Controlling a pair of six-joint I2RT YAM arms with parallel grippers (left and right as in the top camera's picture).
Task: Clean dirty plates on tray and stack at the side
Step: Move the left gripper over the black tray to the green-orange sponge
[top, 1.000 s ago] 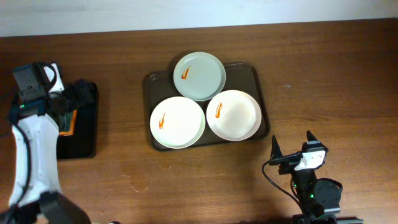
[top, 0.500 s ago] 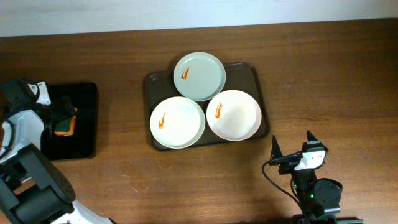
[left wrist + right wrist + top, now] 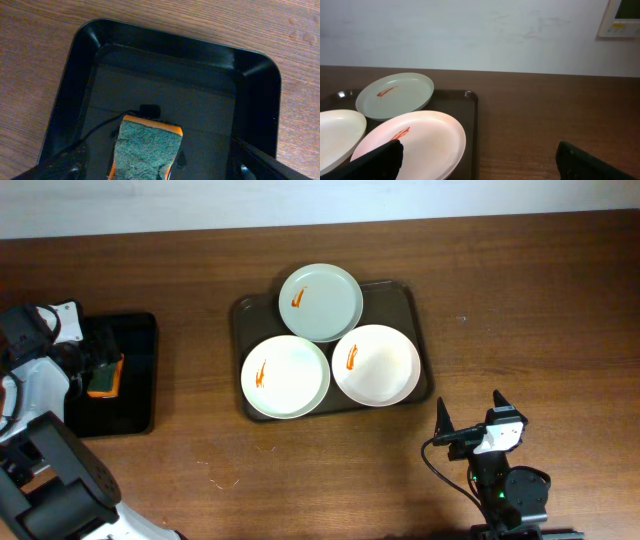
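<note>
Three plates lie on the dark brown tray [image 3: 396, 300]: a pale green plate [image 3: 320, 302] at the back, a white plate [image 3: 285, 376] front left and a white plate [image 3: 376, 365] front right. Each has an orange smear. My left gripper [image 3: 99, 367] is open over the small black tray [image 3: 135, 402], its fingers wide above an orange sponge [image 3: 104, 380] with a green scouring face [image 3: 145, 147]. My right gripper [image 3: 470, 425] is open and empty above the table in front of the tray's right corner. In the right wrist view I see the green plate [image 3: 395, 95] and the nearer white plate [image 3: 415, 140].
The black tray's raised rim [image 3: 165, 45] surrounds the sponge, on the table's left side. The brown tray's rim [image 3: 471, 130] lies just ahead and left of my right gripper [image 3: 485, 165]. A white wall stands beyond the table's far edge.
My left arm has swung left and lowered toward the black tray, with its open fingers still above the sponge. The right arm and the plates have not moved.
</note>
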